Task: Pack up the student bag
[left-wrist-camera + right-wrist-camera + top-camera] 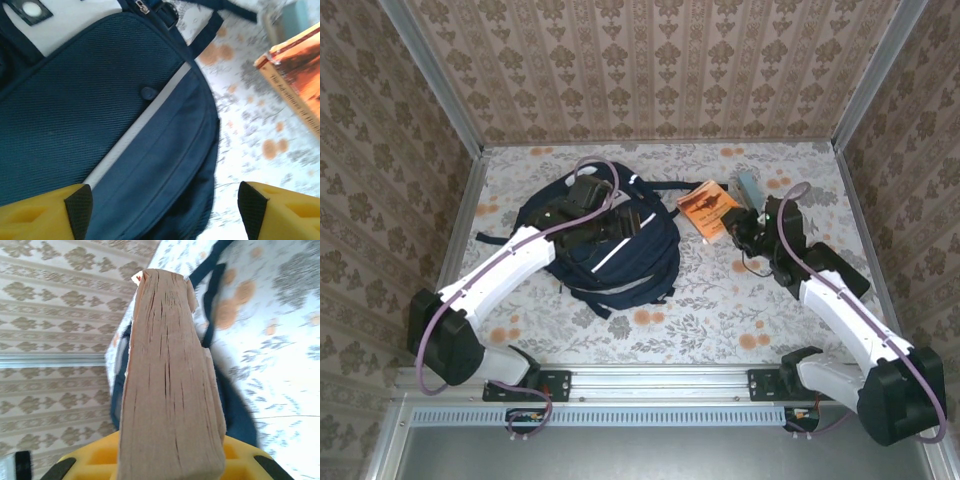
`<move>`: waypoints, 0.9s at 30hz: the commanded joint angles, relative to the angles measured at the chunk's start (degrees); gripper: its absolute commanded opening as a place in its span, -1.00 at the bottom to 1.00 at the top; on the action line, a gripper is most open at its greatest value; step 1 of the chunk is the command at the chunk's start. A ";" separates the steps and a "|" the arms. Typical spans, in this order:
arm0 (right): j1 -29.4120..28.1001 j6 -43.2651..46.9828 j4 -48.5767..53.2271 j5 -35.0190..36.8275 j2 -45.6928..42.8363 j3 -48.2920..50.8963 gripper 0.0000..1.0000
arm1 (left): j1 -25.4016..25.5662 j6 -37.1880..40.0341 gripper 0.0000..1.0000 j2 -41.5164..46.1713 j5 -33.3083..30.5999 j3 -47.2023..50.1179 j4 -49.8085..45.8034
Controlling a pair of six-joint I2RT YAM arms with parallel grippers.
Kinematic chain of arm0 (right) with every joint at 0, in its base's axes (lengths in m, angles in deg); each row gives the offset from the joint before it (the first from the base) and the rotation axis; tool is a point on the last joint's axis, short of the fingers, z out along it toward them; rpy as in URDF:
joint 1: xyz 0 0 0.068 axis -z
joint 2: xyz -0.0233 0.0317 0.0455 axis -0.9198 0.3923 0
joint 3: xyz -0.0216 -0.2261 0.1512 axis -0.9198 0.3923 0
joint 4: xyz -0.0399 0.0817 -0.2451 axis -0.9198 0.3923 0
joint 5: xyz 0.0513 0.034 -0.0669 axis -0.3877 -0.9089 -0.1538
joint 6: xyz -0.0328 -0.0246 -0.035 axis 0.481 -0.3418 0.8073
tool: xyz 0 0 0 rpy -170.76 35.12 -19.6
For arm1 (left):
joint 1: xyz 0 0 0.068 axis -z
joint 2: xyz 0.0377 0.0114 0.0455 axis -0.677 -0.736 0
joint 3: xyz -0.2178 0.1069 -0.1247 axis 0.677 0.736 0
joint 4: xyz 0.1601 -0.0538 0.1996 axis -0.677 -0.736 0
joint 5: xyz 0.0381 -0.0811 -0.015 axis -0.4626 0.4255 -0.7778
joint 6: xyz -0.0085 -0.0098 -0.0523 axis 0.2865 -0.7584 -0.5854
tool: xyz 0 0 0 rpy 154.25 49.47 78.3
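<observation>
Subject: student bag (625,268), navy fabric with a white stripe, lying flat left of table centre, straps trailing toward 3 and 6 o'clock. No opening can be seen from above.

Left gripper (165,205): poised over the bag's front panel, jaws spread wide with nothing between them.

Right gripper (167,465): jaws clenched on a paperback book (170,380), page edges facing the wrist camera. From overhead the book sits at 3 o'clock of the bag, near it, orange cover up.

Step in hand, as judged: bringing the book to the bag while the left arm makes an opening. Done well, the left jaws take the zip pull (142,6) or a flap edge and lift to form a mouth before the book travels. The book then enters narrow edge first, gripped firmly so its pages do not fan.

Lettering: the spine, in the left wrist view, reads "The Adventures of"; the rest is cut off. No brand is legible on the bag.

Other: pale blue object (750,183) at 12 o'clock of the right gripper, identity unclear.
</observation>
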 commanded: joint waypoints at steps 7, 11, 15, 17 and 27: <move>2.70 7.36 10.48 0.96 -5.75 0.42 -0.62 | 8.35 18.77 0.89 -11.75 -14.41 -12.01 -14.51; 2.80 7.18 11.11 0.52 -6.30 2.02 -0.62 | 10.50 21.13 0.84 -18.88 -16.54 -17.01 -17.73; 2.90 7.14 11.41 0.13 -6.23 2.94 -0.61 | 11.74 23.57 0.47 -25.89 -17.47 -21.40 -20.46; 2.88 7.22 11.80 0.17 -6.24 3.02 -0.61 | 11.94 24.02 0.36 -28.62 -18.47 -23.00 -21.34; 2.88 7.34 12.10 -0.04 -6.41 3.19 -0.61 | 12.97 25.03 -0.22 -36.31 -24.75 -28.57 -24.83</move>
